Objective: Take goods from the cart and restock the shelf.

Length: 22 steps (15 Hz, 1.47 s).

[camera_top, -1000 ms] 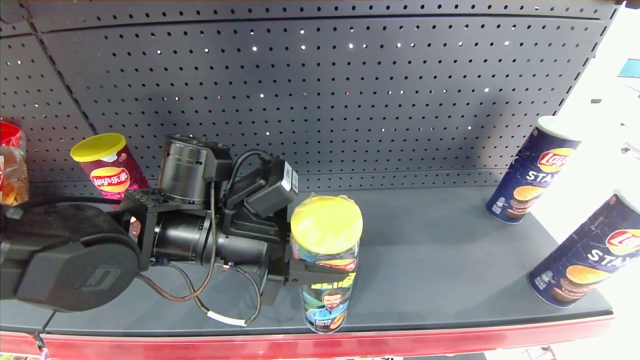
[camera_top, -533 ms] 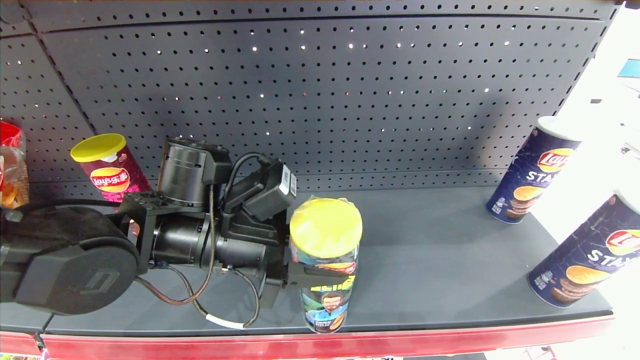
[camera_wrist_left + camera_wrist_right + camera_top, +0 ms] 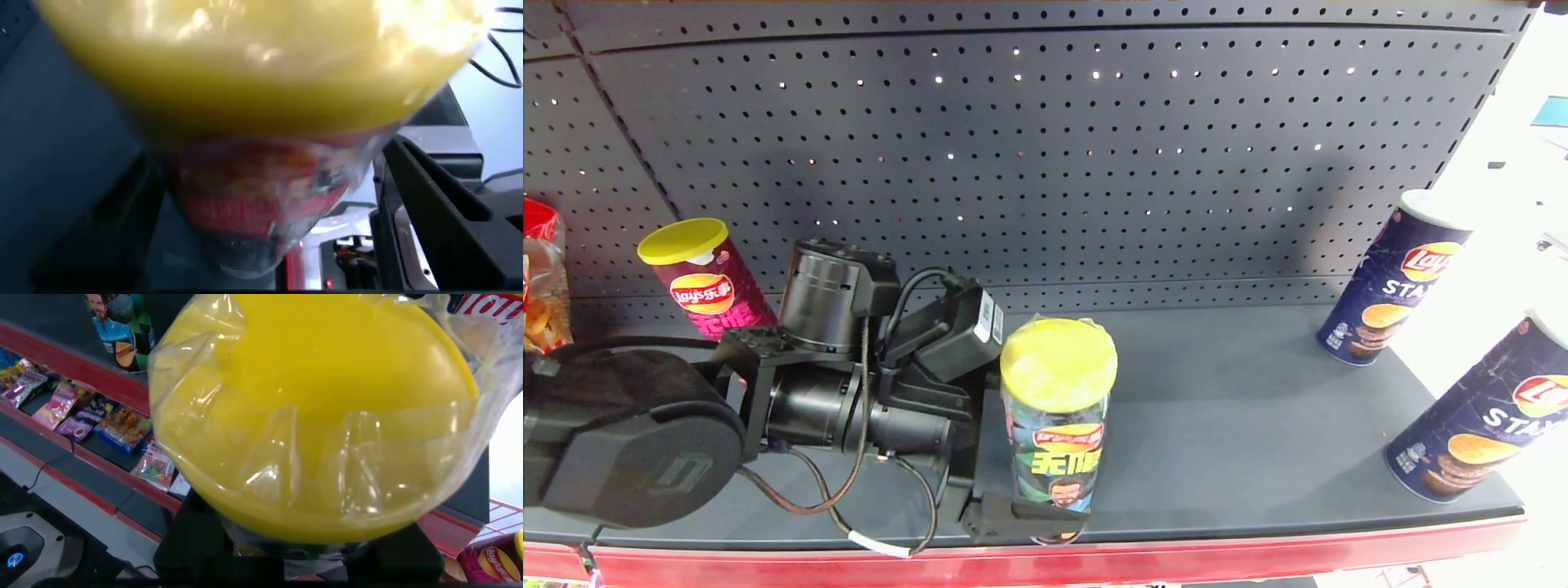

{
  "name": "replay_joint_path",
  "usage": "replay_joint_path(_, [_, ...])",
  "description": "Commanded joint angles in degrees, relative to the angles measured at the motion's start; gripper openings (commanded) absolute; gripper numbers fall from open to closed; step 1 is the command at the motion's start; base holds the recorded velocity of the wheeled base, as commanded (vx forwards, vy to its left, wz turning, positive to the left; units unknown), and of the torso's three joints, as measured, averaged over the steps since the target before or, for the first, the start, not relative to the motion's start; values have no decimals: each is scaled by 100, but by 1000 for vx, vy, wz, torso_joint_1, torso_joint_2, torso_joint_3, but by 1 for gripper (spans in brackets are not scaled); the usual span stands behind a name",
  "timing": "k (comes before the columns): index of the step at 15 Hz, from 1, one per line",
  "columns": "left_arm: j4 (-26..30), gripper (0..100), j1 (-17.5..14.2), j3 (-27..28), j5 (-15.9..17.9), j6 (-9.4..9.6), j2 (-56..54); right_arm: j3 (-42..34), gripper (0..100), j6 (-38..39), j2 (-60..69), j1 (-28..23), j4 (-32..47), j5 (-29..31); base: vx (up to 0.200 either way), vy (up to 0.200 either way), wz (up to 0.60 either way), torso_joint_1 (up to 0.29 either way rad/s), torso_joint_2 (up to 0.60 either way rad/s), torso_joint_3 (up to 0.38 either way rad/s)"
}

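A chip can [image 3: 1058, 408] with a yellow lid and a clear wrap stands upright near the front of the dark shelf [image 3: 1241, 425]. My left gripper [image 3: 1013, 457] is open around it from the left. Its near finger [image 3: 1021, 514] lies low at the shelf's front edge, apart from the can. In the left wrist view the can [image 3: 270, 122] sits close between the spread fingers of the left gripper [image 3: 261, 229], with a gap at the finger [image 3: 425, 212]. My right gripper [image 3: 310, 555] is shut on a second yellow-lidded chip can [image 3: 319, 416].
A pink can [image 3: 703, 278] stands at the back left, behind my left arm. Two blue cans [image 3: 1401, 278] [image 3: 1478, 416] stand at the right end. A snack bag [image 3: 539, 278] is at the far left. The red shelf lip [image 3: 1258, 551] runs along the front.
My left gripper has opened off the can on the shelf. Its near finger dropped away toward the shelf's front edge. The can stays upright in place.
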State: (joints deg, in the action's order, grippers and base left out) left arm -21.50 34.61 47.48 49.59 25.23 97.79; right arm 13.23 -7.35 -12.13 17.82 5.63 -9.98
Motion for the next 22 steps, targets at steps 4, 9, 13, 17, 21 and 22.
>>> replay_joint_path(4, [-3,100,-244,-635,-46,8,-401,31,0,-3,-9,2,-1,-4,0,0,0,0,0,0])
replay_joint_path(9, [-3,100,-798,-1426,-90,8,-1131,286,0,-21,-571,19,-45,-74,0,0,0,0,0,0])
replay_joint_path(13, [6,100,-1158,-2287,-547,-80,-2159,1622,0,-381,-2496,134,-89,-302,0,0,0,0,0,0])
replay_joint_path(17, [41,100,-1246,-2744,-1514,-748,-3363,2624,0,-592,-3990,1057,-159,-258,0,0,0,0,0,0])
replay_joint_path(21, [76,100,-1237,-3228,-2586,-968,-4216,2703,0,-574,-4975,1294,-1275,-250,0,0,0,0,0,0])
replay_joint_path(22, [76,100,-1237,-3280,-2595,-1003,-4277,2720,0,-574,-5133,1311,-1451,-250,0,0,0,0,0,0])
